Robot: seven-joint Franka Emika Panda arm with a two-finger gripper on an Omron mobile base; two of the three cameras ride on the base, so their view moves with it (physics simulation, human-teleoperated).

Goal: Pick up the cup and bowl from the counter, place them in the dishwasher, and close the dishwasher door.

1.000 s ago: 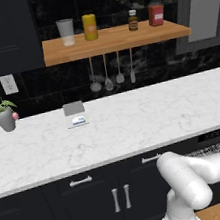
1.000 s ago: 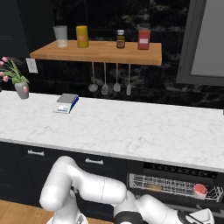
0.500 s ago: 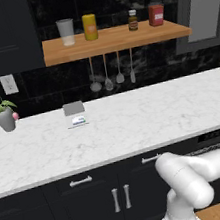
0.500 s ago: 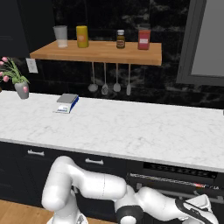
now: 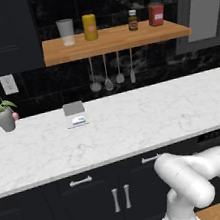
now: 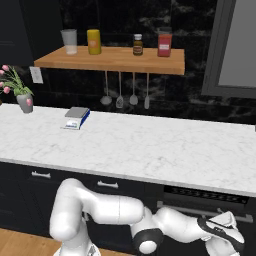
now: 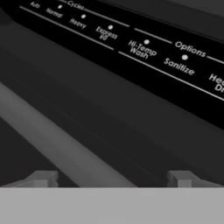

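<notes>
The white marble counter (image 6: pixel 150 150) tops dark navy cabinets. Under its right end sits the black dishwasher (image 6: pixel 205 196), its control strip showing just below the counter edge. The dishwasher door (image 7: pixel 100 113) stands raised and fills the hand view, with the lettered control panel (image 7: pixel 144 48) across the top. My gripper (image 7: pixel 111 180) is open right against the door, its fingertips (image 7: pixel 43 178) wide apart with nothing between them. In the right base view my hand (image 6: pixel 224 231) is low in front of the door. The cup and the bowl are hidden.
A wooden shelf (image 5: pixel 115 39) carries a glass, a yellow jar, a small bottle and a red jar, with utensils (image 5: pixel 111 76) hanging below. A flower vase (image 5: pixel 4 117) and a small grey scale (image 5: pixel 75 114) stand on the counter. Handled cabinets (image 5: pixel 96 195) are left of the dishwasher.
The dishwasher door has swung up from lying open. The wire rack and the red thing in it have gone from sight. My hand rose with the door.
</notes>
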